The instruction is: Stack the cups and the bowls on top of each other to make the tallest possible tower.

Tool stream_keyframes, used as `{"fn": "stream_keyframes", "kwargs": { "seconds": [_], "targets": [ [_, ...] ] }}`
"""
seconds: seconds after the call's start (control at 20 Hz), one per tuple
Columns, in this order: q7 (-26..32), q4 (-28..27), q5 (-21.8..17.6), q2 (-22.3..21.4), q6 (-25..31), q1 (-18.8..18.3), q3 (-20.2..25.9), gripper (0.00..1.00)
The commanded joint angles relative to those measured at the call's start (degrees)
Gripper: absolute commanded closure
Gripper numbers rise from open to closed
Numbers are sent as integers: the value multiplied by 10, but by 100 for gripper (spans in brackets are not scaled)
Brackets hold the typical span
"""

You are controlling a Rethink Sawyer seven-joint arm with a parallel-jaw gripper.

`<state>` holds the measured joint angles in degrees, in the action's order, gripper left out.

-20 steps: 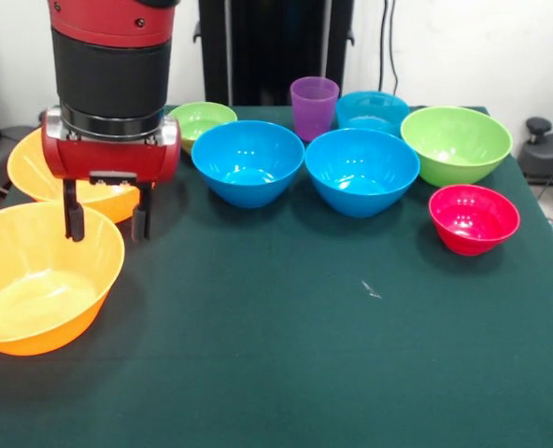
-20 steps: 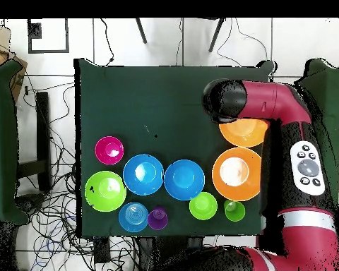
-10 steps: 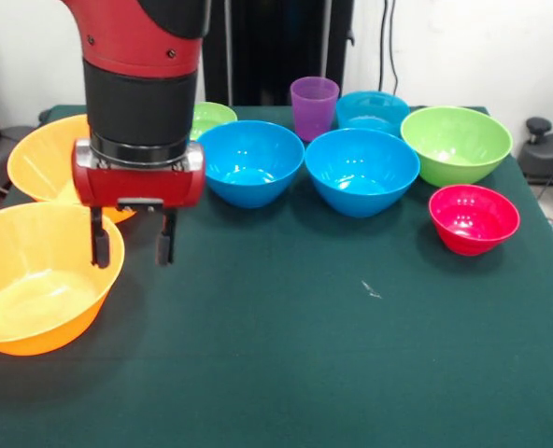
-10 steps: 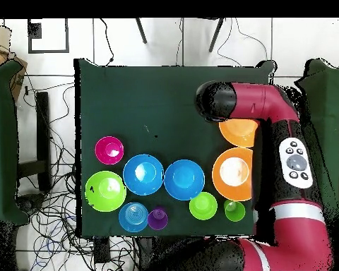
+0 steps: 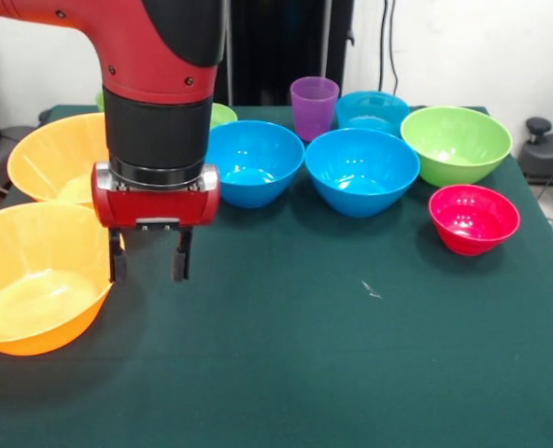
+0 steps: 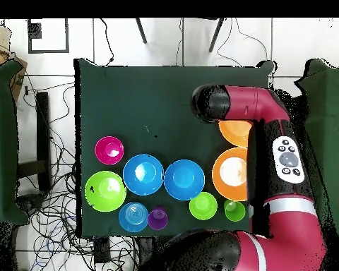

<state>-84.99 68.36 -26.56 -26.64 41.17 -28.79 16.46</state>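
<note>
Dark green cloth covers the table (image 5: 351, 355), where the red and black arm (image 5: 160, 84) hangs its gripper (image 5: 148, 266) well above the surface, its two dark fingers (image 5: 179, 265) spread apart and grasping nothing. Just beside the gripper on the picture's left sits a large orange bowl (image 5: 35, 285), one finger at its rim; a second orange bowl (image 5: 52, 163) lies behind that, partly hidden by the arm. Beyond the gripper toward the picture's right stand two blue bowls (image 5: 253, 161) (image 5: 361, 170) side by side, with a small lime green bowl (image 5: 222, 114) peeping out behind the arm. Farther off are the purple-magenta cup (image 5: 314, 105), upright, a teal-blue bowl (image 5: 372, 110), a large lime green bowl (image 5: 456, 142) and, well apart, the small red-pink bowl (image 5: 474, 217). Every container in the front view looks empty, and none is stacked. Overhead, a light green cup (image 6: 234, 210) stands near the arm.
</note>
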Motion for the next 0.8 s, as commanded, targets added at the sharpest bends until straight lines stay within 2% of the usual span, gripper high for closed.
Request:
{"fn": "stream_keyframes", "kwargs": {
  "seconds": [0.05, 0.8],
  "targets": [
    [62, 28, -71, 13, -27, 21, 0, 0],
    [44, 22, -109, -1, -39, 30, -14, 0]
  ]
}}
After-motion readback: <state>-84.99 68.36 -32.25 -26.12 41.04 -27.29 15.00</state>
